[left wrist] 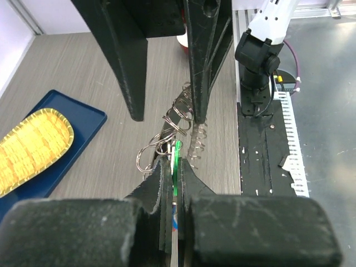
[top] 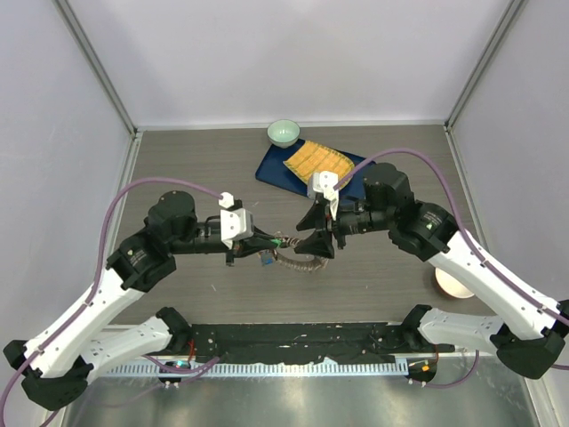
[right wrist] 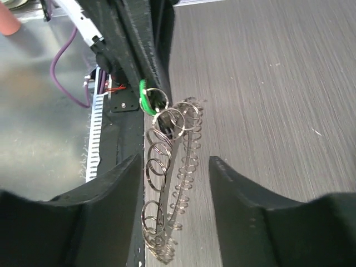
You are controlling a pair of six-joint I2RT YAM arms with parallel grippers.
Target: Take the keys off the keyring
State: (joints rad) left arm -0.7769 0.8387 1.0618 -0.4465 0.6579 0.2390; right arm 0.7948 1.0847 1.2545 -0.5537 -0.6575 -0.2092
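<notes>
The keyring (top: 299, 260) hangs high above the table's middle, a thin metal loop fringed with small silvery rings. In the right wrist view the keyring (right wrist: 167, 183) is edge-on. My left gripper (left wrist: 174, 164) is shut on a green-headed key (left wrist: 177, 158) at the ring's left end; a blue head (top: 265, 261) dangles below it. My right gripper (right wrist: 175, 161) is open, its two fingers standing either side of the keyring without touching it. The green head (right wrist: 143, 100) shows at the ring's far end. In the top view my right gripper (top: 318, 242) sits at the ring's right end.
A blue tray (top: 271, 171) with a yellow woven pad (top: 316, 162) lies at the back, a pale green bowl (top: 283, 132) behind it. A round cream bowl (top: 452, 283) sits at the right, partly under my right arm. A black mat (top: 293, 342) lines the near edge.
</notes>
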